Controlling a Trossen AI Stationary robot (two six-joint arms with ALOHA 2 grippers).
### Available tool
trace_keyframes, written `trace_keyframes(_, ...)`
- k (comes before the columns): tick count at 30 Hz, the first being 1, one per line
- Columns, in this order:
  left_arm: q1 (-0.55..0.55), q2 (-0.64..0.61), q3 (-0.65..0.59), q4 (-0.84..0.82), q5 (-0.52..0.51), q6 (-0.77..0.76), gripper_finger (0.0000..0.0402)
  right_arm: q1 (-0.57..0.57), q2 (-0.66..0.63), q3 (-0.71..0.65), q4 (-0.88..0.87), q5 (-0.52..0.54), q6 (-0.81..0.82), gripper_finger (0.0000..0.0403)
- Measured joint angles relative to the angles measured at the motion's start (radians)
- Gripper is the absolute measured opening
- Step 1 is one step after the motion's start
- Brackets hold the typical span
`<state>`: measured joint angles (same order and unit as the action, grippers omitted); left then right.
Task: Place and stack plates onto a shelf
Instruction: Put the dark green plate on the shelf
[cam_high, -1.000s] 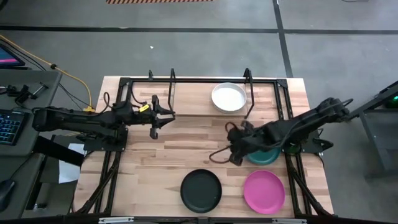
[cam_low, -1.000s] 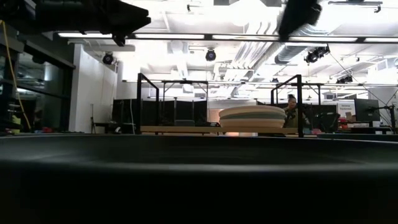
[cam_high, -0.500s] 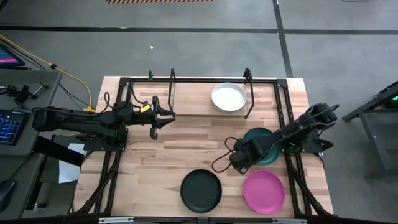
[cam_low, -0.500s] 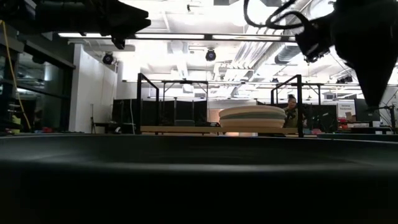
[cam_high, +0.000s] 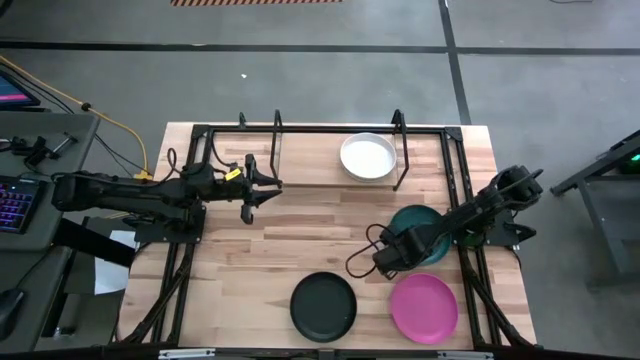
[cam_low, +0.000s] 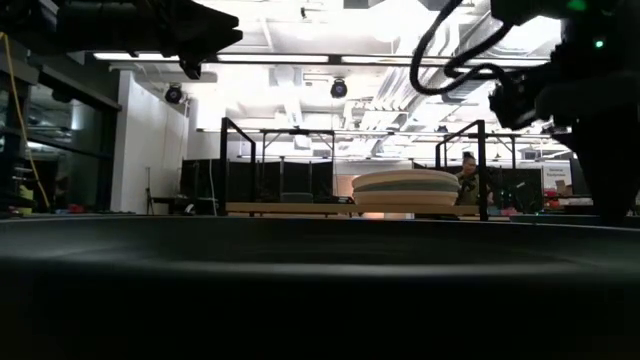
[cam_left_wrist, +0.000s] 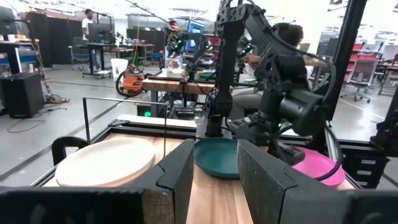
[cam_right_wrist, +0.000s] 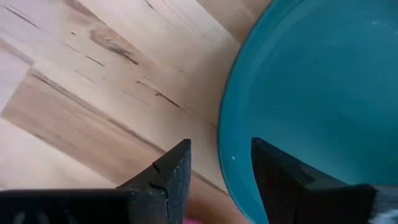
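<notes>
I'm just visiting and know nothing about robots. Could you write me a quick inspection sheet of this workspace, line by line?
Surface: wooden table edged by a black tube frame.
Job's things: stack of plates on the shelf, white one on top; dark teal plate, black plate and magenta plate on the table.
Clutter: nothing seen.
Grippers: right gripper open, fingers astride the dark teal plate's rim; left gripper open, waiting beside the shelf.
Cables: yellow cable beside the table; black loop on the right arm.
Surroundings: a desk with a keyboard; people beyond.
</notes>
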<state>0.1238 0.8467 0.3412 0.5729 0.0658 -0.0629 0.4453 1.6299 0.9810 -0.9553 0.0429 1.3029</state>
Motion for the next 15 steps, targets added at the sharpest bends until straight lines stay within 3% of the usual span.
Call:
trace_keyframes(8, 0.000, 0.000, 0.000, 0.001, 0.001, -0.006, 0.0113, -0.014, 0.000, -0.074, 0.056, 0.008, 0.043, 0.0138)
trace_keyframes(15, 0.000, 0.000, 0.000, 0.001, 0.002, -0.012, 0.0113, -0.013, 0.000, -0.070, 0.046, 0.003, -0.022, 0.0014)
